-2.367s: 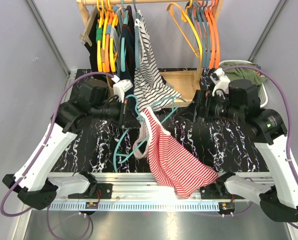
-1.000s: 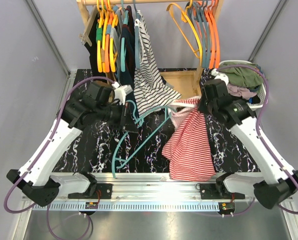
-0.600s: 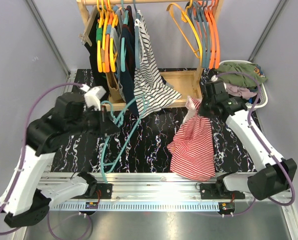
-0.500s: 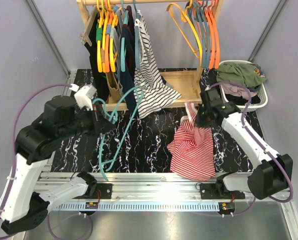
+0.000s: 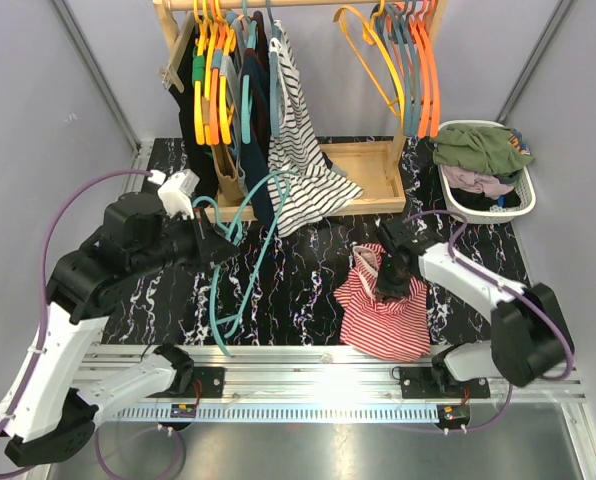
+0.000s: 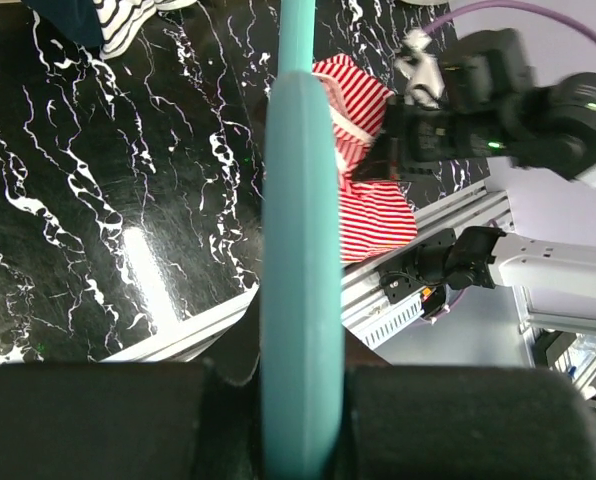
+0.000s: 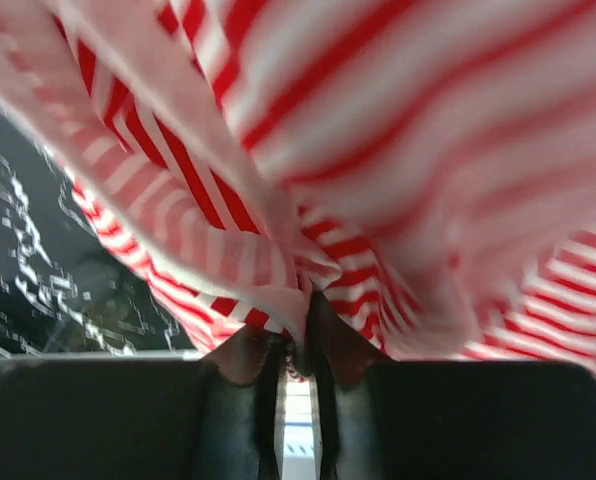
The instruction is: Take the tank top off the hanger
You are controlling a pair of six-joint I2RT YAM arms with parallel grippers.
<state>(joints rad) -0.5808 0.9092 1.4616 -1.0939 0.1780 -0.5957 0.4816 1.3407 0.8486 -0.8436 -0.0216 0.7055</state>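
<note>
Tank top [image 5: 383, 318] now lies heaped on the counter [image 5: 303, 275] — right tool [image 5: 387, 290] down on it, grip unclear; left tool [image 5: 218, 250] clamps the hanger [image 6: 300, 200].

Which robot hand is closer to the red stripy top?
Right. The right gripper is touching the red striped tank top, cloth at its fingertips. The left gripper is away on the other side, holding the teal hanger.

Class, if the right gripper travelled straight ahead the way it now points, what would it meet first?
The red-and-white striped fabric tank top: its folds hang right against the fingertips of the right gripper, probably touching them.
</note>
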